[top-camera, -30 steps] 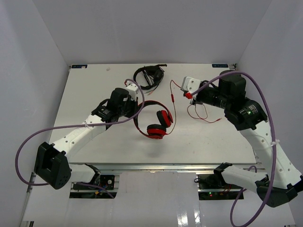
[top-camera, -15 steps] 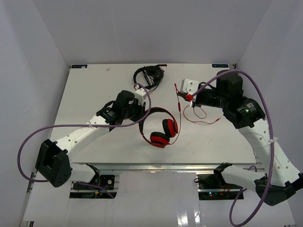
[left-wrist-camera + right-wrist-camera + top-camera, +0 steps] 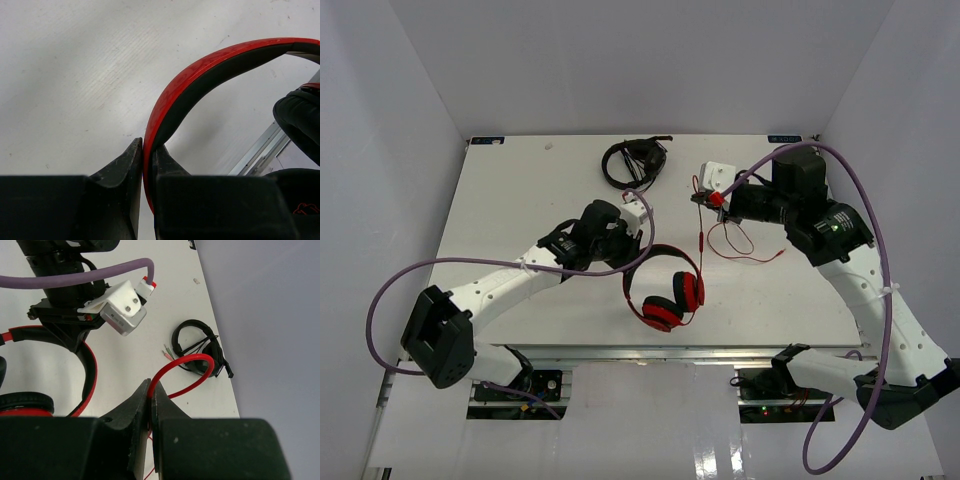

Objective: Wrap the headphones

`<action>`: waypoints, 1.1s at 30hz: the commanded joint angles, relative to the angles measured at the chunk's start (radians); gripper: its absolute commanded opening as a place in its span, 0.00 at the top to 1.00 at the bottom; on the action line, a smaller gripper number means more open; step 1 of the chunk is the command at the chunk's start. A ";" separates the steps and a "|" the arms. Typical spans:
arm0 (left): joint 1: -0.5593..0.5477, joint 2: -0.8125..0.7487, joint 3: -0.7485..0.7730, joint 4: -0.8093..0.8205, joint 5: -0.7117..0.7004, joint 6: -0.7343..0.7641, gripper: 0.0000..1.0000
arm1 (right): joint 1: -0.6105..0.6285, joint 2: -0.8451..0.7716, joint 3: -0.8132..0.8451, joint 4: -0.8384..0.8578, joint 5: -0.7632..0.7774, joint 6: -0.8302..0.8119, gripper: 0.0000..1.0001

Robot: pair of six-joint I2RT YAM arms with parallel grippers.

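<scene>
Clamping headband (image 3: pixel 200 70) w/ left pincer (image 3: pixel 148 155), headphones (image 3: pixel 665 295) just right of it; right pincer (image 3: pixel 151 392) clenched on cable (image 3: pixel 192 371) farther back, cable running fwd-back, so nearer slack

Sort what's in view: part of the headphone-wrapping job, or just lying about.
Job:
- red headphones, headband clamped in the left gripper
- their red cable, pinched in the right gripper

Lying about:
- black headphones, far side
</scene>
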 commanded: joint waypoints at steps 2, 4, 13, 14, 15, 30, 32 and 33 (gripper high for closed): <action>-0.054 0.001 0.006 0.044 0.062 -0.004 1.00 | -0.022 -0.001 -0.021 0.107 0.008 0.037 0.92; -0.072 0.003 -0.001 0.043 0.062 -0.006 1.00 | -0.032 -0.003 -0.044 0.136 0.020 0.045 0.92; -0.099 -0.064 -0.046 0.060 0.066 -0.023 1.00 | -0.116 -0.061 -0.193 0.267 0.056 0.071 0.92; -0.100 -0.074 -0.050 0.061 0.067 -0.024 1.00 | -0.125 -0.071 -0.214 0.278 0.056 0.073 0.92; -0.100 -0.082 -0.054 0.063 0.070 -0.024 1.00 | -0.132 -0.080 -0.231 0.289 0.057 0.074 0.92; -0.101 -0.238 -0.064 0.061 0.155 -0.071 1.00 | -0.290 -0.066 -0.416 0.389 -0.010 0.129 0.92; -0.102 -0.257 -0.054 0.064 0.172 -0.091 1.00 | -0.308 -0.060 -0.428 0.399 -0.041 0.156 0.92; -0.102 -0.266 -0.045 0.069 0.179 -0.098 1.00 | -0.315 -0.056 -0.435 0.405 -0.055 0.174 0.92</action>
